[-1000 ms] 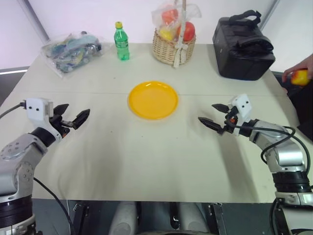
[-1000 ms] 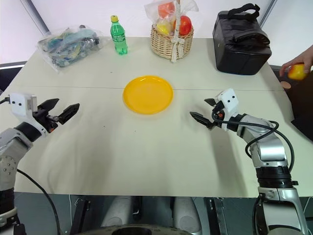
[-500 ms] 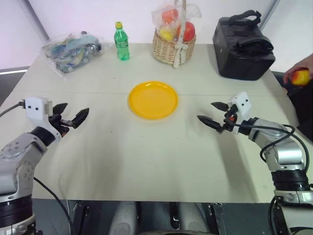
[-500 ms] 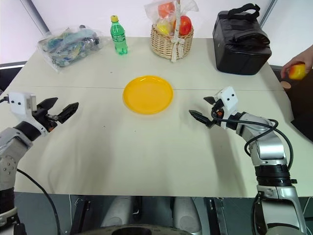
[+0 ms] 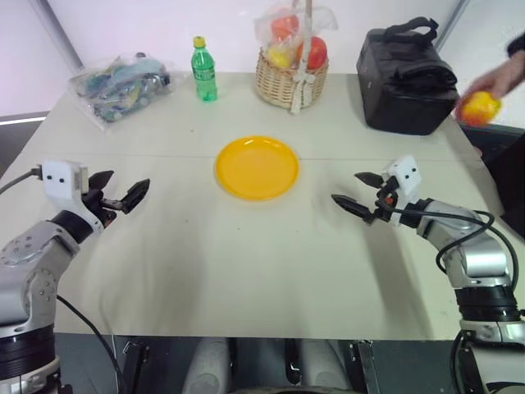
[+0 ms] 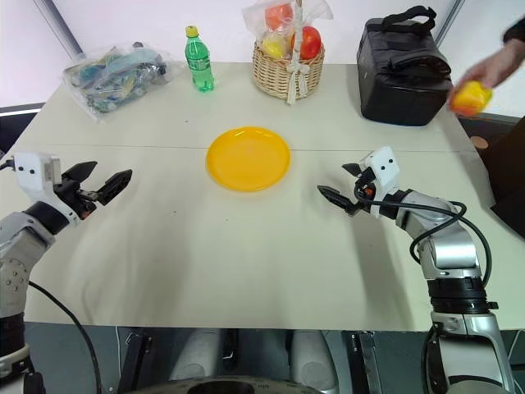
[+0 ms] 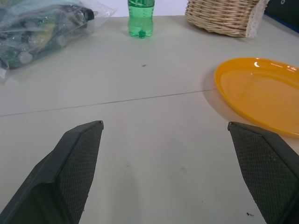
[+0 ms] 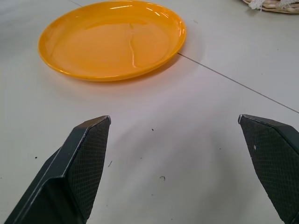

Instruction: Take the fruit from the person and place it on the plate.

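Note:
A person's hand (image 5: 502, 78) at the far right edge holds the yellow-orange fruit (image 5: 478, 107) in the air, beside the black bag. The empty yellow plate (image 5: 256, 167) lies in the middle of the table. My right gripper (image 5: 354, 189) hovers open over the table, right of the plate and well short of the fruit, with nothing between its fingers (image 8: 84, 158). My left gripper (image 5: 121, 190) is open too, over the table's left side, its fingers (image 7: 77, 154) empty and the plate (image 7: 257, 93) off to one side.
At the back stand a wicker basket (image 5: 290, 75) of wrapped fruits, a green bottle (image 5: 203, 71), a clear bag of items (image 5: 119, 84) and a black bag (image 5: 406, 78). The table's right edge runs just below the person's hand.
The person's hand has lifted the fruit up and inward, from the table's right edge to beside the black bag. Both my grippers have stayed still and open.

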`<state>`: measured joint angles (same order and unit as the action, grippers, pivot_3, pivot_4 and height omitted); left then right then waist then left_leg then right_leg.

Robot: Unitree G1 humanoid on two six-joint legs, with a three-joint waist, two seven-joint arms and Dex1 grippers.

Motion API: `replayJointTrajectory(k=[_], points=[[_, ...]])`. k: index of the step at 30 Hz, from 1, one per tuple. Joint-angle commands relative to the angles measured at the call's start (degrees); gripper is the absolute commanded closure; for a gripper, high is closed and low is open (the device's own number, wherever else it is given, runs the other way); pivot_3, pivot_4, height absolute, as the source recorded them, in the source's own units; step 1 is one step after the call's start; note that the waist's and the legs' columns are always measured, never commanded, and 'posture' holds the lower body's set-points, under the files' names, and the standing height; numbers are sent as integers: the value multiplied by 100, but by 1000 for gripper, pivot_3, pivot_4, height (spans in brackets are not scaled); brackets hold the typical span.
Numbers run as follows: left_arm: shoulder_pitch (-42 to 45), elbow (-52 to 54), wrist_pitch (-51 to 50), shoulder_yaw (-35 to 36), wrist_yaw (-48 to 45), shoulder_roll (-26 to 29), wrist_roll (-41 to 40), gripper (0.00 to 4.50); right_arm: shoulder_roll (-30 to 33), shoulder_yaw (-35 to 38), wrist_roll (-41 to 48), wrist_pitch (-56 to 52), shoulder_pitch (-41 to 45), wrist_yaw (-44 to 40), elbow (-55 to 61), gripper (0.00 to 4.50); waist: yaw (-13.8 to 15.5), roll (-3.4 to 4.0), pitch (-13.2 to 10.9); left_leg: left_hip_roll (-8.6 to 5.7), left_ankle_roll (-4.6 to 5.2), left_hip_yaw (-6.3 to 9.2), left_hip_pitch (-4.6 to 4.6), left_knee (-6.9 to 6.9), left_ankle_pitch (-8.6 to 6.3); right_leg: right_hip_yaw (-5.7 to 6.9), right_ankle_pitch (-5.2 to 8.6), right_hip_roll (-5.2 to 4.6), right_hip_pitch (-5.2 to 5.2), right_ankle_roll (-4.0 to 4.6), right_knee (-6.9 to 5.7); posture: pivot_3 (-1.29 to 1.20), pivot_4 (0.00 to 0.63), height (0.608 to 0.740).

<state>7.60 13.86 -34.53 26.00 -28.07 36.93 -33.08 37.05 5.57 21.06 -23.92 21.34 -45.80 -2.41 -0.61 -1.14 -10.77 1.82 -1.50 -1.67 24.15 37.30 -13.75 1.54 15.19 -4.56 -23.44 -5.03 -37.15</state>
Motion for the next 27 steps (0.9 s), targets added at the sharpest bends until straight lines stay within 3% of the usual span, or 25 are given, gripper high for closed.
replayJointTrajectory(k=[1,14,22,27], points=[[96,61,129,62,6,39,31,34,-7,121,66,19,74,5,193,0,0,0,0,0,0,0,0,0,0,0,0,0,0,0,0,0,150,740],[221,51,113,85,-64,130,-36,34,-14,102,54,3,90,10,186,0,1,0,0,0,0,0,0,0,0,0,0,0,0,0,0,0,150,740],[1137,482,-1073,446,-1267,1030,-2106,34,39,141,51,-13,97,-2,202,0,-5,1,0,0,0,3,3,4,0,1,0,0,0,0,-2,0,150,740],[1328,632,-1428,-9,-2145,1842,-2361,34,31,157,15,12,97,73,232,0,-28,2,-1,0,0,0,-3,0,0,-1,0,5,-1,0,-4,0,150,740]])
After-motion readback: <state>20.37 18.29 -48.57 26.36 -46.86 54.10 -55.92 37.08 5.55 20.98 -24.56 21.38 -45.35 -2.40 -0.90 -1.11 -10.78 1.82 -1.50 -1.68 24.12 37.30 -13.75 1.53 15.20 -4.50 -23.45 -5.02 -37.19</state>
